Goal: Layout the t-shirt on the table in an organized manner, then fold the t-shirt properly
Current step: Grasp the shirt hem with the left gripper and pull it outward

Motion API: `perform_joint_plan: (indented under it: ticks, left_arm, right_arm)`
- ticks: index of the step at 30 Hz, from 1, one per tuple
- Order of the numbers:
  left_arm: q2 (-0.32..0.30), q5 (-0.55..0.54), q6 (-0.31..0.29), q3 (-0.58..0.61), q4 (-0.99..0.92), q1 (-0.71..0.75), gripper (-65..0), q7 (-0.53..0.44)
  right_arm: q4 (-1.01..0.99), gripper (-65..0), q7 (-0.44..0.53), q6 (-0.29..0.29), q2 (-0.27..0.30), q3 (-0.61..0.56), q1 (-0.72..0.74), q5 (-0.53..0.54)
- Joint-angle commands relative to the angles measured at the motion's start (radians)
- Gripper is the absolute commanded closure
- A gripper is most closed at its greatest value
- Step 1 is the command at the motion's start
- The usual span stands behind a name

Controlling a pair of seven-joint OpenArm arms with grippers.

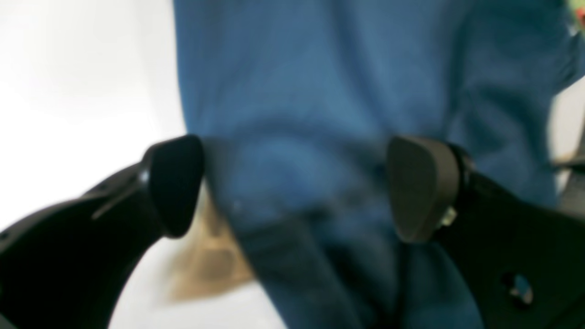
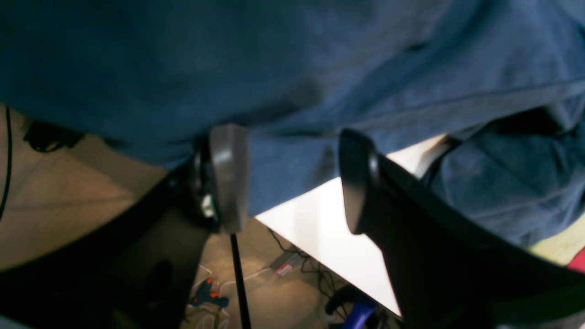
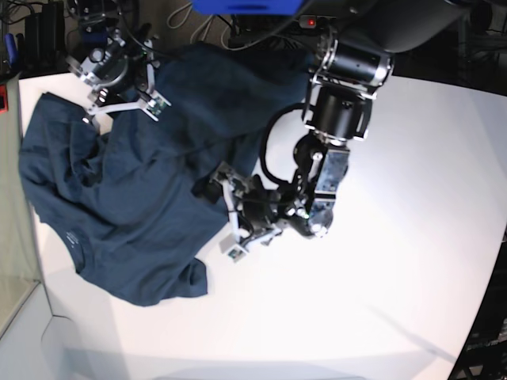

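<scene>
The dark navy t-shirt [image 3: 135,182] lies crumpled over the left half of the white table [image 3: 356,317], its neck label [image 3: 73,237] toward the lower left. My left gripper [image 3: 226,212] sits low at the shirt's right edge. In the left wrist view it [image 1: 297,187] is open wide, with blurred blue fabric [image 1: 320,91] spanning the gap and nothing pinched. My right gripper [image 3: 127,104] is over the shirt's far corner near the table's back edge. Its fingers [image 2: 228,178] stand apart, open, with shirt cloth [image 2: 283,68] draped beyond them.
In the right wrist view the table edge [image 2: 320,219] drops to a floor with cables and an orange-teal tool [image 2: 208,292]. Dark equipment crowds the back edge [image 3: 238,16]. A red object [image 3: 2,96] sits at the far left. The left arm's bulky links [image 3: 341,103] reach over the table's middle.
</scene>
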Motion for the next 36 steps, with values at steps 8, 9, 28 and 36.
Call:
perform_joint_plan:
  ticks: [8,9,28,36]
  left_arm:
    - [0.026,0.119,-0.01,0.003,-0.337,-0.078,-61.4,-0.219]
    - [0.026,0.146,-0.01,0.0,-0.363,-0.092,-61.4,-0.239]
    - [-0.034,0.117,-0.01,-0.007,-0.384,-0.238,-61.4,-0.262]
    - [-0.034,-0.254,-0.01,-0.004,-0.177,-0.161,-61.4,-0.106]
  right_arm:
    - [0.019,-32.1,0.008,0.003,0.022,0.006,0.001,-0.006]
    - [0.021,-32.1,0.009,0.003,0.025,0.006,0.001,-0.006]
    - [0.024,-32.1,0.009,0.003,0.105,0.008,0.003,-0.006]
    - [0.024,-32.2,0.008,0.003,0.105,0.008,0.021,-0.006]
